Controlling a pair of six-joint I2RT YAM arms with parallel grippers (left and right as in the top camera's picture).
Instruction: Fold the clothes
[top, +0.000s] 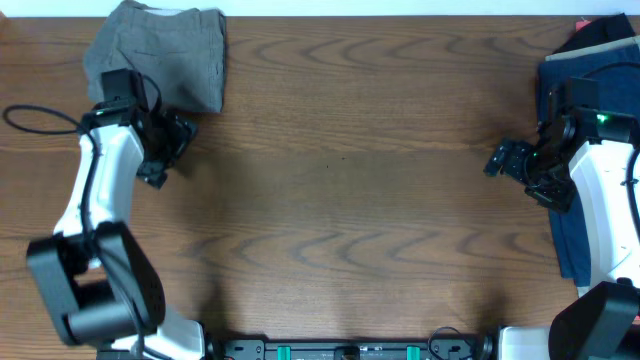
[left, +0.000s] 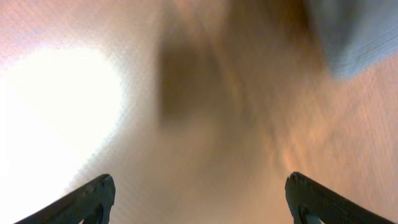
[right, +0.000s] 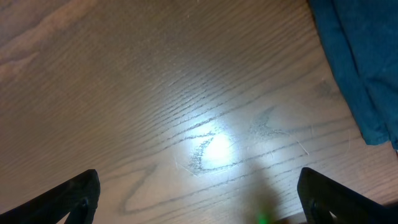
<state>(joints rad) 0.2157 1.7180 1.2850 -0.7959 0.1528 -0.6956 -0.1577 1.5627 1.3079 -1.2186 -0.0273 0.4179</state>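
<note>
The light grey shorts (top: 165, 50) lie folded into a compact rectangle at the far left corner of the table. A blurred grey corner of them shows in the left wrist view (left: 357, 37). My left gripper (top: 168, 150) is open and empty, just in front of the shorts' near edge, over bare wood; it also shows in the left wrist view (left: 199, 196). My right gripper (top: 505, 160) is open and empty over bare wood at the right; it also shows in the right wrist view (right: 199, 193).
A larger dark blue garment (top: 575, 130) lies along the right edge of the table, under my right arm, and shows in the right wrist view (right: 364, 56). The wooden table (top: 350, 190) stretches between the two arms.
</note>
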